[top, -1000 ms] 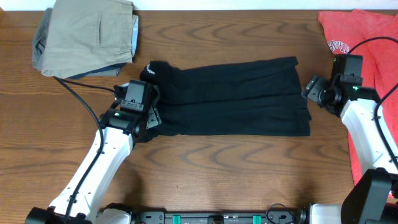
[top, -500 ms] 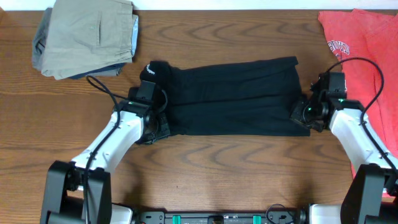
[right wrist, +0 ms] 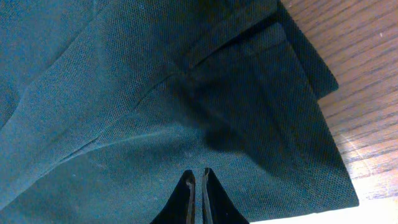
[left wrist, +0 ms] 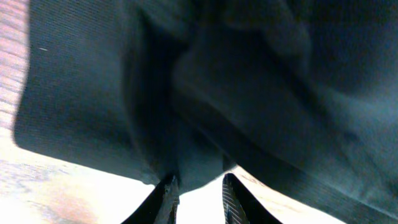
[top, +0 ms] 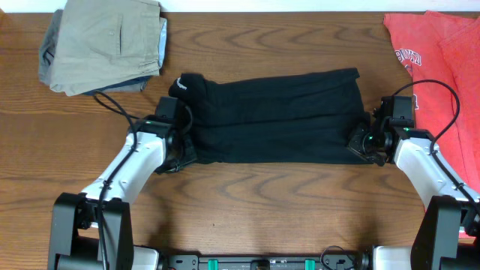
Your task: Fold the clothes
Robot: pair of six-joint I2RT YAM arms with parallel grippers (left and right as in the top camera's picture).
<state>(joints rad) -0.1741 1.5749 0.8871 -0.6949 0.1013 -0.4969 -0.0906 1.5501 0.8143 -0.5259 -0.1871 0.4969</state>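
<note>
L claw (left wrist: 198, 186): we see the jaws narrow, a fold of black shirt (top: 277, 116) just ahead of the tips, bare table between them, so it's not holding fabric yet. R claw (right wrist: 197, 186): jaws pressed nearly together, pinching a thin bit of the same shirt; cloth puckers just ahead of the tips. Shirt lies flat as a long band between the two claws, L claw at one end's near corner, R claw at the other. Wood table (top: 247, 187) underneath. Khaki trousers (top: 105, 45) folded beyond L claw, apart from shirt. Red tee (top: 442, 67) just outside R claw.
</note>
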